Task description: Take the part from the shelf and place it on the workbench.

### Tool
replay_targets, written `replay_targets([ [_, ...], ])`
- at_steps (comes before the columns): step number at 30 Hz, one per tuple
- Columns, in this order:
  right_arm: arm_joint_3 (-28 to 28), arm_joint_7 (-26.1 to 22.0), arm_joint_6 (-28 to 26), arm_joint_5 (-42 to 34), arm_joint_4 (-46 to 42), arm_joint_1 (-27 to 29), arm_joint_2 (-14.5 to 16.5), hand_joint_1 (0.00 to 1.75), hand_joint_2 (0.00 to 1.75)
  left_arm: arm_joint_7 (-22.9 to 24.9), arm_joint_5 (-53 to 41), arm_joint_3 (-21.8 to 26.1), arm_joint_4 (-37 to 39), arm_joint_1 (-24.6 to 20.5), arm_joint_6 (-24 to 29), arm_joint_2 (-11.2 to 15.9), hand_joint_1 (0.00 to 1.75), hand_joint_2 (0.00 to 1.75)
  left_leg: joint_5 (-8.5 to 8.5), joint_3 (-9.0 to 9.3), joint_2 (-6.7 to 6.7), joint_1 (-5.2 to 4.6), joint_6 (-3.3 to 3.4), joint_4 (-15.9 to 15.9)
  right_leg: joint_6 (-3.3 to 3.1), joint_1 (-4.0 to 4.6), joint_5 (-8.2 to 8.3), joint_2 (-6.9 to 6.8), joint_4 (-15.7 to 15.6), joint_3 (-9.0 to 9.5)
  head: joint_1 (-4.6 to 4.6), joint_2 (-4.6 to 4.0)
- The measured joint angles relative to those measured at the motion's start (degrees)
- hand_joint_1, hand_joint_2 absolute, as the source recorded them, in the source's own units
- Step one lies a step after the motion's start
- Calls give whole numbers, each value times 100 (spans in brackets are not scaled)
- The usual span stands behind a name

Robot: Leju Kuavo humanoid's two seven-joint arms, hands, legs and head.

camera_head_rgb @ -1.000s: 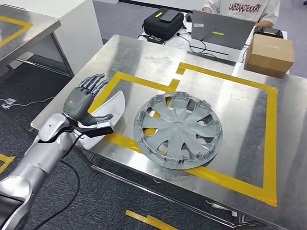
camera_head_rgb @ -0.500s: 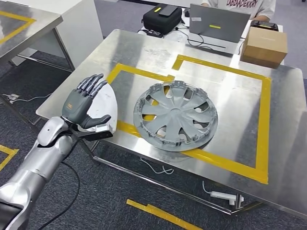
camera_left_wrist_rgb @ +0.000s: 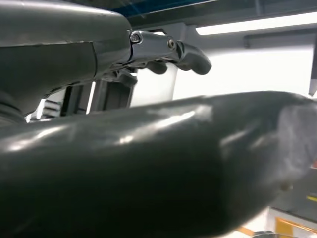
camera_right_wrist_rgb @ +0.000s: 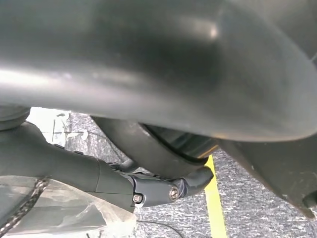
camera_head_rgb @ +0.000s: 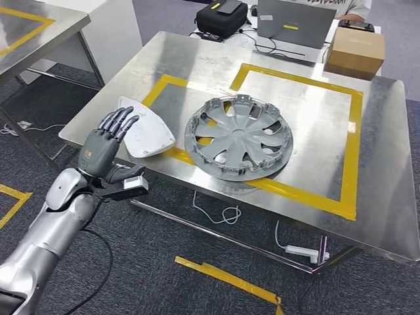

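Observation:
The white curved part (camera_head_rgb: 147, 132) lies flat on the steel workbench (camera_head_rgb: 198, 62), at its near left corner, across the yellow tape outline. My left hand (camera_head_rgb: 105, 151) hovers just off the bench's near left edge, a short gap from the part, fingers stretched out and apart, holding nothing. The left wrist view has that hand (camera_left_wrist_rgb: 149, 163) close up with a finger extended. A grey wheel cover (camera_head_rgb: 238, 138) rests in the middle of the bench, right of the white part. In the right wrist view my right hand (camera_right_wrist_rgb: 157, 74) hangs over the carpet, finger straight, gripping nothing.
A cardboard box (camera_head_rgb: 354, 52), a laptop (camera_head_rgb: 289, 25) and a black bag (camera_head_rgb: 220, 18) sit at the bench's far side, where a person (camera_head_rgb: 346, 6) sits. Another steel table (camera_head_rgb: 29, 33) stands far left. Cables (camera_head_rgb: 223, 213) and yellow floor tape (camera_head_rgb: 223, 279) lie under the bench.
My left hand has let go of the white part and drawn back off the bench edge; the part now lies alone. The camera has shifted, so the whole scene sits higher.

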Motion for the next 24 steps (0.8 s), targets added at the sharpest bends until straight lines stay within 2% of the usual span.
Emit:
replay_targets([
  [1,7,17,4,1,0,8,0,0,0,-4,19,17,-46,63,8,10,0,0,52,-38,12,3,49,-13,31,-7,-27,5,17,-26,-2,0],
  [2,11,27,7,2,0,15,0,0,0,-9,41,38,-98,130,12,17,0,0,116,-90,24,11,104,-26,60,-12,-154,10,103,-85,9,0],
  [3,11,30,10,2,0,19,-1,0,0,-18,61,58,-152,199,11,28,0,0,189,-160,36,24,151,-39,83,-15,-379,15,297,-170,18,0],
  [4,11,30,10,0,0,21,-1,0,0,-26,76,80,-207,270,2,46,0,0,261,-241,43,29,181,-39,99,-21,-679,17,607,-276,27,0],
  [5,11,26,9,-2,0,20,-1,0,0,-35,91,102,-256,357,-9,70,0,0,332,-333,44,27,195,-36,115,-22,-957,17,991,-380,36,0],
  [6,11,24,9,-4,0,20,-2,0,0,-45,105,122,-298,460,-18,101,0,0,403,-427,46,25,194,-33,126,-23,-1132,17,1355,-442,36,0],
  [7,11,23,8,-7,0,21,-2,0,0,-55,123,143,-337,576,-19,137,0,0,474,-522,49,23,187,-30,132,-23,-1173,17,1602,-440,36,0],
  [8,11,23,8,-10,0,24,-3,0,0,-67,149,167,-371,704,-5,173,0,0,544,-615,52,22,176,-27,132,-23,-1091,17,1678,-352,36,0],
  [9,11,24,8,-14,0,31,-3,0,0,-77,190,201,-404,837,16,207,0,0,612,-702,54,22,161,-25,123,-23,-928,18,1539,-157,37,0],
  [10,11,25,8,-19,0,37,-4,0,0,-86,241,243,-435,965,43,239,0,0,677,-774,55,22,143,-21,107,-22,-787,20,1225,125,37,0],
  [11,11,26,8,-25,-1,40,-5,0,0,-99,304,297,-462,1090,70,266,0,0,735,-837,54,15,117,-13,86,-17,-729,25,795,482,39,0],
  [12,11,27,8,-33,-1,40,-6,0,0,-119,384,364,-484,1211,103,293,0,0,794,-887,55,5,88,-2,62,-12,-762,32,343,812,39,0],
  [13,11,28,8,-43,-1,44,-6,0,0,-150,474,441,-497,1329,137,319,0,0,855,-919,58,-3,58,5,38,-4,-834,43,13,1021,39,0],
  [14,11,30,8,-55,-1,54,-4,0,0,-197,583,533,-504,1456,172,338,0,0,917,-942,62,-8,25,-1,11,7,-891,51,-179,1126,40,0],
  [16,9,44,8,-84,3,91,-1,0,0,-334,849,746,-500,1741,229,346,0,0,994,-967,65,7,-46,-22,-77,8,-848,50,-237,1044,45,0],
  [17,8,52,8,-103,5,104,1,0,0,-418,998,873,-490,1900,244,333,0,0,887,-997,60,18,-82,33,-139,5,-790,40,-237,990,43,0],
  [18,7,59,8,-121,7,112,2,0,0,-502,1142,1007,-476,2054,252,310,0,0,664,-1049,55,28,-113,192,-193,0,-721,29,-243,925,37,0],
  [20,5,61,8,-148,9,114,5,0,0,-625,1342,1267,-441,2315,262,243,0,0,10,-1194,49,41,-155,846,-257,9,-581,15,-238,781,21,0],
  [21,5,60,8,-153,9,116,6,0,0,-659,1392,1363,-424,2408,263,208,0,0,-228,-1251,49,43,-170,1215,-262,18,-512,10,-232,713,18,0],
  [22,5,59,8,-155,9,118,7,0,0,-675,1412,1425,-412,2469,264,183,0,0,-365,-1287,48,43,-179,1491,-265,25,-461,6,-227,664,19,0],
  [24,5,58,8,-156,9,121,7,0,0,-685,1426,1470,-401,2514,258,164,0,0,-423,-1303,49,43,-184,1702,-264,30,-415,2,-220,618,19,0],
])
